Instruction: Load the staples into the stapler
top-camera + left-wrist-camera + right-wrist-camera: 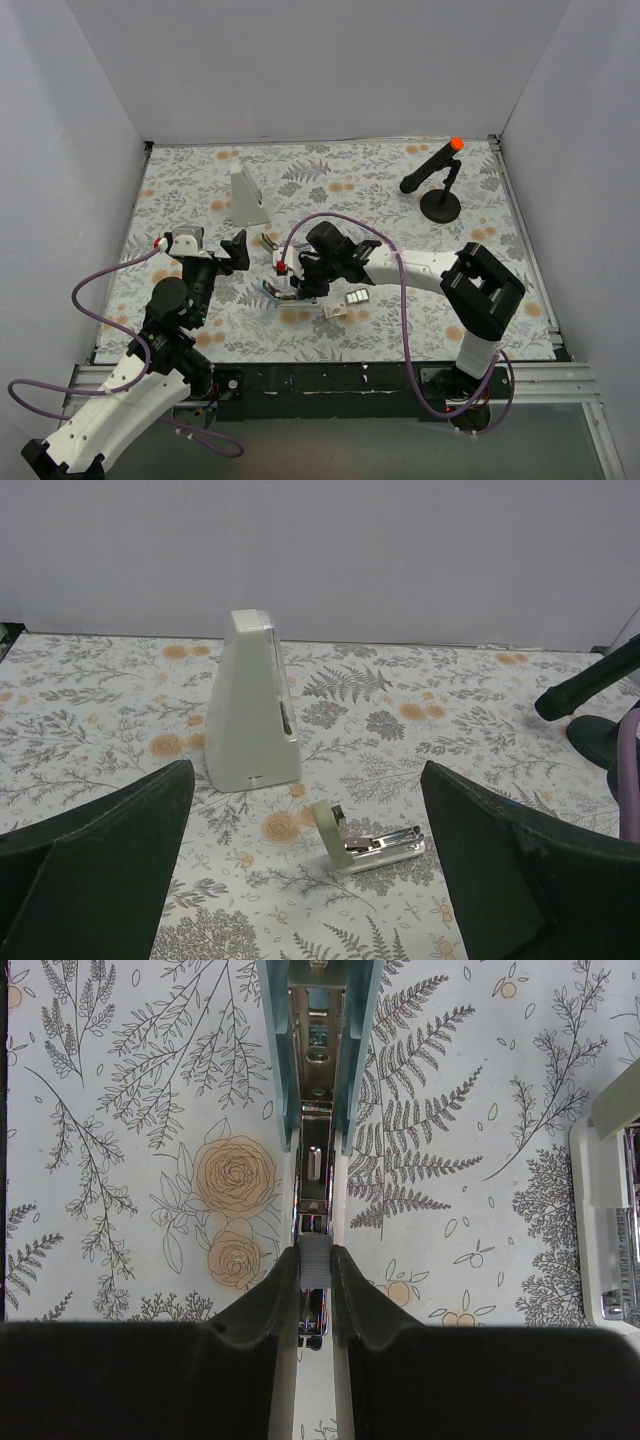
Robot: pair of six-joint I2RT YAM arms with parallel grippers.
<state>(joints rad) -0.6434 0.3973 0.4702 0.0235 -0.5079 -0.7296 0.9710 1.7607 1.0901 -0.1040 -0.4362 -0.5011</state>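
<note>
The right claw (315,1272) pinches staples (315,1257) above the open stapler (275,1050) stretching ahead of it. The left claw (305,780) gapes, empty.

No readable text, no labels, no numbers

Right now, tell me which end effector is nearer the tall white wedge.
Left. The left end effector hovers just short of the wedge, open; the right end effector is farther off, pinching staples over the teal stapler.

Stapler (318,1080): teal plastic shell, glossy metal channel. Staples (315,1260): dull grey ribbed metal. Right gripper fingers (255,1310): matt black plastic. Table cover (120,1110): matt print.
</note>
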